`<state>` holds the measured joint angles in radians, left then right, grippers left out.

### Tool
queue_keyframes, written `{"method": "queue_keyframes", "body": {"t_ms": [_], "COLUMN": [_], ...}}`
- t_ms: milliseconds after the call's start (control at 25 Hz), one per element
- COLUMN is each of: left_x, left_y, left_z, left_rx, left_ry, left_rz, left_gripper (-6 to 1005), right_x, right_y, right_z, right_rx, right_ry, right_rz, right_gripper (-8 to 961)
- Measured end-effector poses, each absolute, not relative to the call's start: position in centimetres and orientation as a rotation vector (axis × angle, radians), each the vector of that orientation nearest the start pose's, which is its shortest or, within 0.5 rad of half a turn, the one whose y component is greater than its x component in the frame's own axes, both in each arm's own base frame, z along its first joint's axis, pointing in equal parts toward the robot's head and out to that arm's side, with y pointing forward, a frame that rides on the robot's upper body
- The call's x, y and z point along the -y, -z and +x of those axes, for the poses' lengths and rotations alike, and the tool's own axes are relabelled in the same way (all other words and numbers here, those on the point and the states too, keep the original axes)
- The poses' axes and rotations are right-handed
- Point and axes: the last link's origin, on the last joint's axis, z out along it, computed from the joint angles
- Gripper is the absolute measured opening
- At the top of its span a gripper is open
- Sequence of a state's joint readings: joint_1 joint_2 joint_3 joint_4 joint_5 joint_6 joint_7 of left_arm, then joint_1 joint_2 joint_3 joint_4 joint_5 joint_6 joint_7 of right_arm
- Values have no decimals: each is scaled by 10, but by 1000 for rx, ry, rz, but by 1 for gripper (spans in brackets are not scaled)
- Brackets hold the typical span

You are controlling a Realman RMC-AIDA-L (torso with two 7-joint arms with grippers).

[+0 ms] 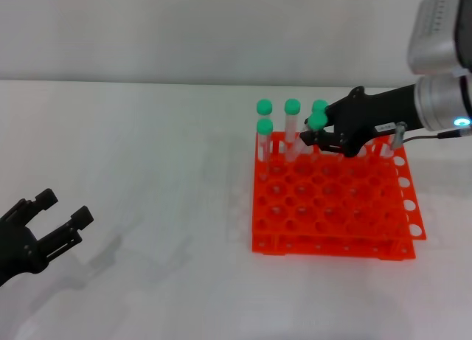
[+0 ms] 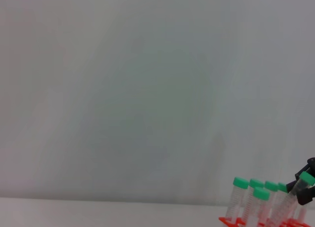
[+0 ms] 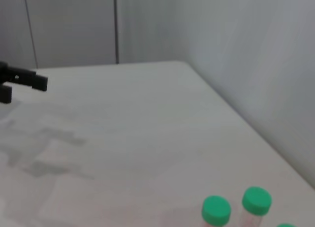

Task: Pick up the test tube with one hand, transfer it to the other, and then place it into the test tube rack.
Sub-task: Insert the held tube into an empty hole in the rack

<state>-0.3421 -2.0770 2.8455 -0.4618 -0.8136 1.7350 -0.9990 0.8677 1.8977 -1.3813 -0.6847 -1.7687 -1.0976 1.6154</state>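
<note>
While the left gripper (image 1: 53, 216) hangs spread low at the table's (image 1: 147, 207) near-left, the right gripper (image 1: 318, 137) clamps the tube (image 1: 316, 123), tilted over the rack's (image 1: 332, 207) far rows.

white table (image 1: 147, 178), grey wall (image 1: 184, 30)

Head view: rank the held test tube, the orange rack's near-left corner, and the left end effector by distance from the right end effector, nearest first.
1. Test tube, gripped in the right end effector over the rack's far row.
2. Near-left corner of the test tube rack, toward the robot.
3. Left end effector, open, far left.
</note>
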Motion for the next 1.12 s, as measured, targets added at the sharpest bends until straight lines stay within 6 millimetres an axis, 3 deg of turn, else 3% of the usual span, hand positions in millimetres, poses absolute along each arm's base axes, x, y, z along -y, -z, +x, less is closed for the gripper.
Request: {"method": "queue_keyframes", "body": {"t_ms": [760, 920, 1120], "left_x": [-236, -236, -237], "left_y": [-31, -30, -26], "left_z": [-362, -362, -361], "left_rx": [767, 768, 763], "left_ry": [937, 939, 942], "left_rz": [-2069, -2069, -2069], "left_gripper": [884, 884, 884], "right_x": [-447, -449, -452], "right_y": [23, 29, 31], "right_z": [117, 108, 96], "right_rx": [-61, -24, 7], "right_ry": [-56, -36, -43], "right_rz": [-2799, -2793, -2786], "right_gripper": [202, 306, 309]}}
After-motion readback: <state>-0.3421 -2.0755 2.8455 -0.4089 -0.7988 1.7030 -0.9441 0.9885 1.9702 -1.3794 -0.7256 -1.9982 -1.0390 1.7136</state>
